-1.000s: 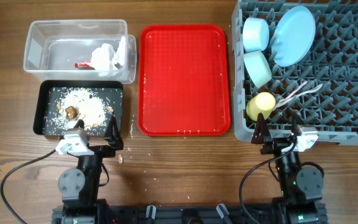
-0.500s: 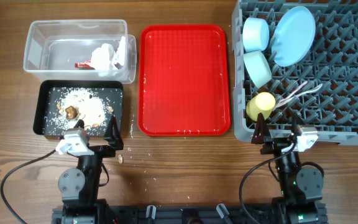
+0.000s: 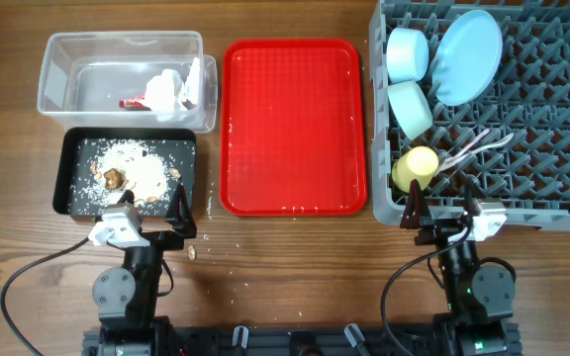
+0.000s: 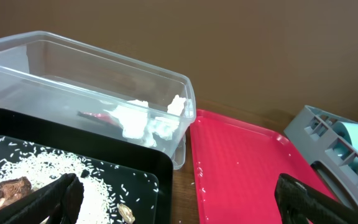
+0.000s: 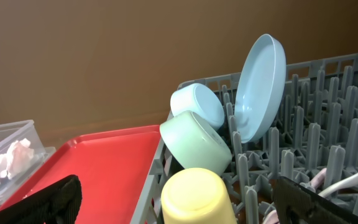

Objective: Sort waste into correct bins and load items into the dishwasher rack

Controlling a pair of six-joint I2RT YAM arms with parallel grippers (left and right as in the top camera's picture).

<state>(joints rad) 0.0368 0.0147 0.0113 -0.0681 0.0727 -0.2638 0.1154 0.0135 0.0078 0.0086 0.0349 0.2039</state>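
Currently, left gripper [image 3: 153, 210] jaws spread wide, empty. Right gripper [image 3: 443, 210] likewise wide, empty. Both sit at near table edge.

Remaining waste: stray food scrap [image 3: 192, 251] on table, just right of left gripper and behind its fingertips, outside black tray [image 3: 62, 178]. Left arm nearer; right arm well apart. Scrap too small to give long axis.

Napkins [image 3: 171, 89] lie in clear tub [image 3: 57, 59]. Plate [image 3: 466, 54] and yellow cup [image 3: 416, 166] sit in dishwasher rack [image 3: 562, 148].

Versus earlier frames: no difference in arms or objects.
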